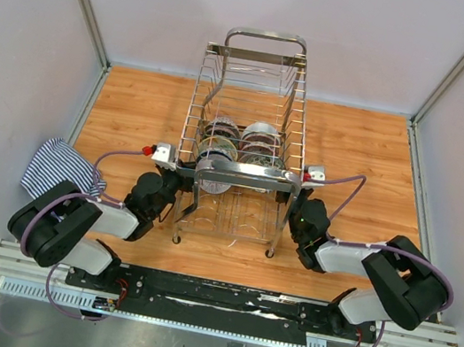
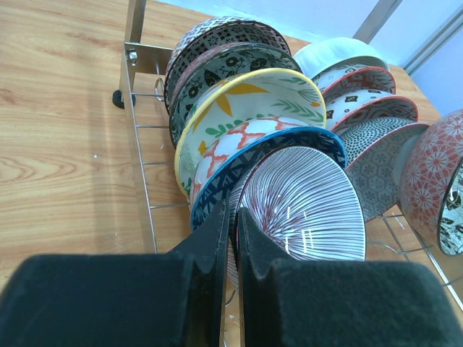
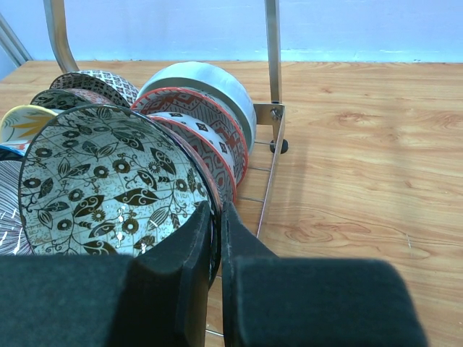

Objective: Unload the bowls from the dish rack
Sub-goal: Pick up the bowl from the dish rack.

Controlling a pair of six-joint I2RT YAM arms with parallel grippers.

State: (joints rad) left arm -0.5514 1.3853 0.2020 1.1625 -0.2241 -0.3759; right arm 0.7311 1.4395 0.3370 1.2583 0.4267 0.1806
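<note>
The chrome dish rack (image 1: 291,103) stands mid-table with two rows of upright bowls (image 1: 239,142) in it. My left gripper (image 1: 180,184) reaches in from the rack's left side. In the left wrist view this gripper (image 2: 233,213) is shut on the rim of the nearest bowl in its row, a purple-striped bowl (image 2: 311,210). A blue-rimmed bowl (image 2: 246,153) stands right behind it. My right gripper (image 1: 296,205) comes in from the rack's right side. That gripper (image 3: 217,210) is shut on the rim of a black-and-white leaf-patterned bowl (image 3: 101,188), the front one of its row.
A striped cloth (image 1: 58,165) lies at the table's left edge. Rack wires (image 2: 137,108) and an upright post (image 3: 272,43) stand close beside both wrists. A tubular handle (image 1: 265,36) loops over the rack's far end. Grey walls enclose the wooden table (image 1: 362,151).
</note>
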